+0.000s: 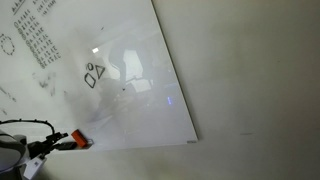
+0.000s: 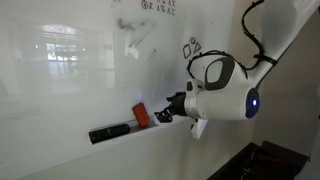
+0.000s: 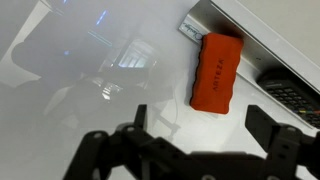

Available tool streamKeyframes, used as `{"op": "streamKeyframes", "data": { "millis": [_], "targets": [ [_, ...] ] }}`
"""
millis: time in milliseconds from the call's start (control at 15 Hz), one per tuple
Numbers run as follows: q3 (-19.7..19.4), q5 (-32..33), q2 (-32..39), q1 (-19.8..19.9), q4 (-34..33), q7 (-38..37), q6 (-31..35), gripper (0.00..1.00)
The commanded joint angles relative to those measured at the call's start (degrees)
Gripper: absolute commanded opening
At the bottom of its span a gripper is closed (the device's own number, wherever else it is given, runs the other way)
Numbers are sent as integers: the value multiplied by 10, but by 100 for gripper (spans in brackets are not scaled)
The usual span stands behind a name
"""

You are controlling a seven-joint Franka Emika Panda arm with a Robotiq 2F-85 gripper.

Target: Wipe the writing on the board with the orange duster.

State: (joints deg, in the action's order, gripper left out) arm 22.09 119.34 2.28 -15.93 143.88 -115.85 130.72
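No legible word, number or brand anywhere but on the duster and the board's tray. Upper left of an exterior view: dense columns of small black characters (image 1: 38, 42) on the board (image 1: 140, 110), too small and blurred to read. Far left edge, same view: ring of dots (image 1: 7, 45), a sign without letters. Below and right of the columns, toward centre left: the writing (image 1: 94, 73), hand-drawn triangle beside a small oval, outlines only, no letters. Top centre of an exterior view: more small black characters (image 2: 163, 6), cut by the frame edge, unreadable. Wrist view, upper right: orange duster (image 3: 215, 68), ARTEZA along its long face.
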Motion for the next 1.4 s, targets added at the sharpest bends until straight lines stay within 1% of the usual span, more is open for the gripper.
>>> {"op": "streamKeyframes", "data": {
  "millis": [0, 133, 267, 533, 600, 667, 933, 1333],
  "targets": [
    [-5, 48, 50, -17, -10, -65, -83, 100],
    [-4, 62, 76, -19, -13, -80, -119, 100],
    [-4, 74, 97, -19, -19, -83, -139, 100],
    [-3, 102, 129, -16, -34, -71, -154, 100],
    [-2, 98, 131, -16, -36, -64, -159, 100],
    [1, 88, 119, -12, -25, -70, -142, 100],
    [1, 88, 125, -12, -26, -70, -142, 100],
    [-6, 111, 135, -11, -33, -86, -187, 100]
  ]
}}
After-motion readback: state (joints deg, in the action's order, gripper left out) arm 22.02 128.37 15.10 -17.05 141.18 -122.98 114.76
